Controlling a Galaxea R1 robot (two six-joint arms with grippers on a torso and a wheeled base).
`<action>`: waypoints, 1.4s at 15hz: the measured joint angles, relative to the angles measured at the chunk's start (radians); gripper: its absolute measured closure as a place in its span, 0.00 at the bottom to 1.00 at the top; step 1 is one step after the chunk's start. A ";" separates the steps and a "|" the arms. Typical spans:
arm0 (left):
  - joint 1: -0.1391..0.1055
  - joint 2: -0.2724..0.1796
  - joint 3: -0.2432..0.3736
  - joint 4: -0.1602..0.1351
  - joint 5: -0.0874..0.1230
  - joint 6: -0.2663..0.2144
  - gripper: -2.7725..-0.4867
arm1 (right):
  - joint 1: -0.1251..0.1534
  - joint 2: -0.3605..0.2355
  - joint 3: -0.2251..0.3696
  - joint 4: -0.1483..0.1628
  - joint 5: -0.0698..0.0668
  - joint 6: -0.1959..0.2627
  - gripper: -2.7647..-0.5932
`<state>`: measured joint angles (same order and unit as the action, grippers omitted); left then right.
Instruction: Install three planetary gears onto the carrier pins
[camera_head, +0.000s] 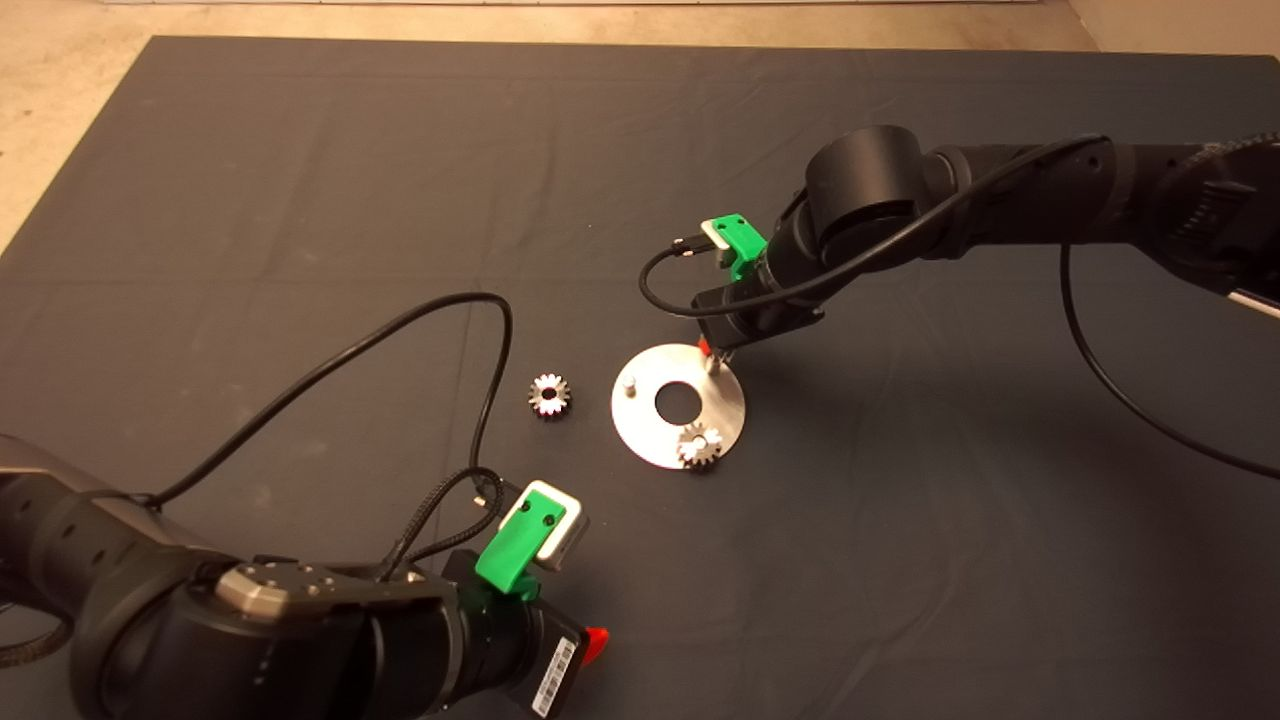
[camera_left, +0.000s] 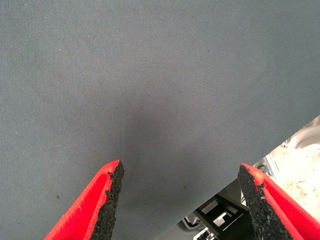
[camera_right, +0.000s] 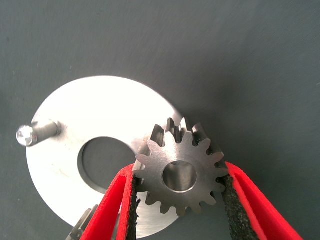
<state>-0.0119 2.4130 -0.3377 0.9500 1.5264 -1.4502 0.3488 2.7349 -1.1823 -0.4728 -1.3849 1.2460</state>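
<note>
The shiny round disc (camera_head: 650, 430) lies mid-mat. One planetary gear (camera_head: 700, 445) sits on its near pin. A bare carrier pin (camera_head: 630, 385) stands at its left rim and also shows in the right wrist view (camera_right: 37, 132). A second gear (camera_head: 549, 395) lies loose on the mat left of the disc. My right gripper (camera_head: 708, 350) is at the disc's far rim, shut on the third gear (camera_right: 181, 172), held flat above the disc (camera_right: 100, 115). The pin there is hidden behind this gear in the right wrist view only. My left gripper (camera_head: 597, 645) is parked at the lower left, open and empty (camera_left: 180, 172).
The dark mat (camera_head: 300, 200) covers the table. The left arm's black cable (camera_head: 400, 330) loops over the mat near the loose gear. The mat's edge and the floor (camera_left: 300, 165) show in the left wrist view.
</note>
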 joint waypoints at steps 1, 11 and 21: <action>0.000 0.000 0.000 0.000 0.000 0.000 0.51 | -0.010 0.005 0.000 0.000 -0.001 0.000 0.82; 0.000 0.000 0.000 0.000 0.000 0.000 0.51 | -0.011 0.007 -0.001 0.000 -0.006 -0.004 0.81; 0.000 0.000 0.000 0.000 0.000 0.000 0.51 | -0.023 0.007 -0.002 0.000 -0.006 -0.040 0.82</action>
<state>-0.0119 2.4132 -0.3377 0.9500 1.5264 -1.4502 0.3262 2.7421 -1.1843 -0.4732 -1.3909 1.2061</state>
